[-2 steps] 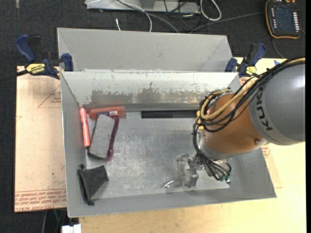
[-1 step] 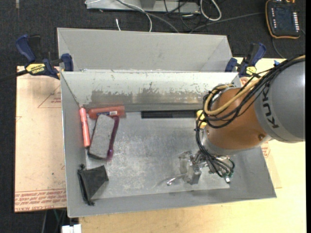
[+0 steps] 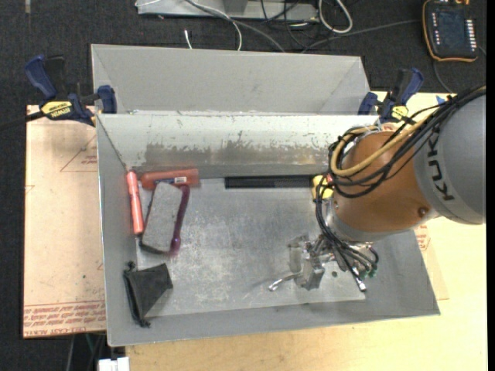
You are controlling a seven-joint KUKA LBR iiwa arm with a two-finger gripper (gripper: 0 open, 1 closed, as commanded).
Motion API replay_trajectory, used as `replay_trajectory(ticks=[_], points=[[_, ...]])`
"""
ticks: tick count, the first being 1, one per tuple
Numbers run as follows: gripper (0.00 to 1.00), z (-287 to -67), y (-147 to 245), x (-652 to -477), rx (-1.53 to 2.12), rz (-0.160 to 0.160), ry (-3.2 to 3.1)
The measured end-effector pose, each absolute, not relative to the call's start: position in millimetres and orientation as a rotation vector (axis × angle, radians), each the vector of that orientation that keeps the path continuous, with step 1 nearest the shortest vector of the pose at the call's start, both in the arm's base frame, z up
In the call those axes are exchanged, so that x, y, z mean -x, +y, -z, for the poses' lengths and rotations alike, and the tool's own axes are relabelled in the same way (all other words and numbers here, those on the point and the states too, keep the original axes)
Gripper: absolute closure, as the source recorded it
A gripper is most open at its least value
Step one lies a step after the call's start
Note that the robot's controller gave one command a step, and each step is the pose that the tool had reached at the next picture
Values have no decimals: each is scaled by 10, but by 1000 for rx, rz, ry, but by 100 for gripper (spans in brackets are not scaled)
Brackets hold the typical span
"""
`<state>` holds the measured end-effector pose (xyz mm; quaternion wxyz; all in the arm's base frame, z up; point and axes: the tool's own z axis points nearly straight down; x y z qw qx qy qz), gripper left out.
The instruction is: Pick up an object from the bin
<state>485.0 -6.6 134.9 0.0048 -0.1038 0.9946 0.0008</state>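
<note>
My gripper (image 3: 307, 269) hangs low over the bare bin floor at the front right, beneath the orange wrist cover. No loose thing lies under it. The nearest thing is a yellow and red object at the right end of a long flat black strip (image 3: 267, 182) against the foot of the back wall, well up and left of the gripper. A grey rectangular block (image 3: 161, 216) lies far to the left.
Along the left side lie a salmon-pink marker (image 3: 135, 203), a red bar with a white label (image 3: 170, 178), and a purple stick (image 3: 182, 216) beside the grey block. A black folded piece (image 3: 148, 288) sits in the front left corner. The arm and its cables cover the bin's right side.
</note>
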Motion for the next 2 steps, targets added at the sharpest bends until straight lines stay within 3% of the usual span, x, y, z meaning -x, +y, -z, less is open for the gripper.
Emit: replay_trajectory(ticks=[2], points=[[100, -1811, -62, -4851, 324, -3, 3116]])
